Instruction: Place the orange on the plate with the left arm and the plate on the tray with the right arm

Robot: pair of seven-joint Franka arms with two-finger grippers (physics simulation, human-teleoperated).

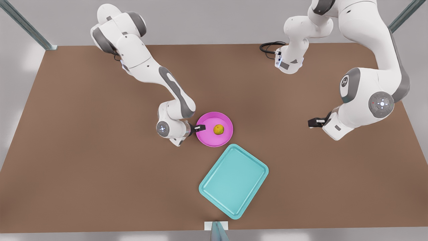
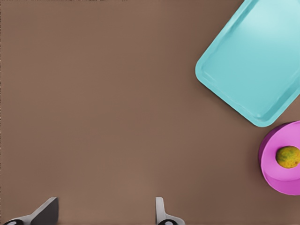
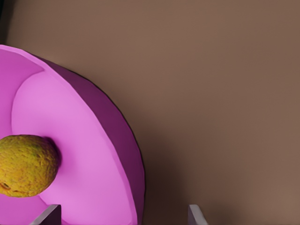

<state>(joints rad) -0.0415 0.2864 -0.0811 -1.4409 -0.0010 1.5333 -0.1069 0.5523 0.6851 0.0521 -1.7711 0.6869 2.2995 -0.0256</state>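
The orange (image 1: pixel 218 129) lies inside the magenta plate (image 1: pixel 217 141) at the table's middle. The teal tray (image 1: pixel 234 180) rests flat just in front of the plate, with nothing on it. My right gripper (image 1: pixel 200 127) belongs to the arm on the front view's left. It stands open at the plate's rim, which passes between its fingers in the right wrist view (image 3: pixel 122 211), close to the orange (image 3: pixel 26 165) on the plate (image 3: pixel 93 140). My left gripper (image 1: pixel 312 123) waits open over bare table at the front view's right, far from the plate (image 2: pixel 276 176), orange (image 2: pixel 288 156) and tray (image 2: pixel 255 61).
A black cable (image 1: pixel 269 47) loops at the table's back edge. A small white marker (image 1: pixel 216 226) sits at the front edge. Metal frame posts (image 1: pixel 26 25) rise at the back corners. Brown tabletop lies open on both sides.
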